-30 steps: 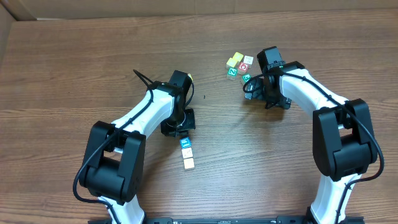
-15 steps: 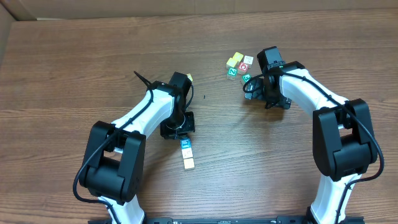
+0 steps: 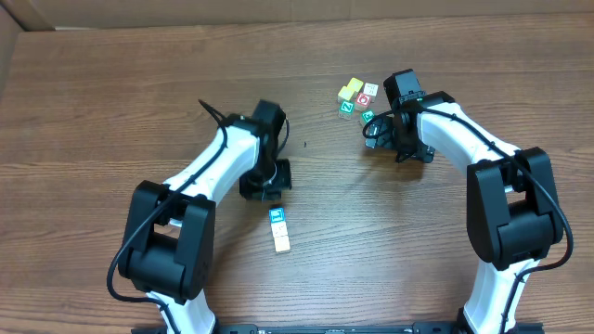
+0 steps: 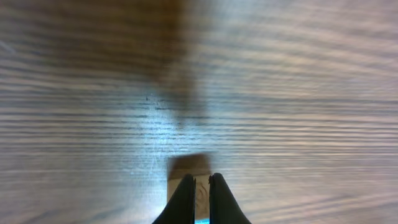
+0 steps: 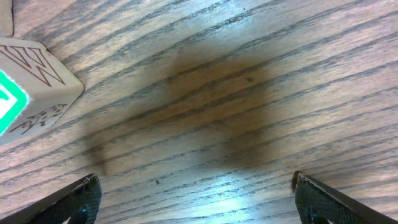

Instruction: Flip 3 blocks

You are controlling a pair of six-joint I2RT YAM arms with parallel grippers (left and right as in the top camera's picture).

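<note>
A blue block [image 3: 276, 215] with a white mark lies on the wooden table, and a cream-white block [image 3: 281, 243] sits just in front of it. My left gripper [image 3: 268, 191] hovers shut right behind the blue one, holding nothing. In the left wrist view its fingertips [image 4: 201, 179] are pressed together over the blue block's bare wooden side, with a sliver of blue at the bottom edge. A pale yellow block [image 3: 351, 90] sits in the far cluster. My right gripper [image 3: 382, 130] stands wide open beside that cluster, with bare wood between its fingers [image 5: 87, 196].
The far cluster also holds a white cube [image 3: 371, 88], a red-marked cube [image 3: 363, 99] and two green-marked cubes [image 3: 346, 108], [image 3: 368, 116]. One green-marked cube [image 5: 28, 93] lies just left of my right gripper. A cardboard wall [image 3: 186, 11] borders the table's far edge.
My left gripper has moved only slightly. The right arm and all the blocks stay put.
</note>
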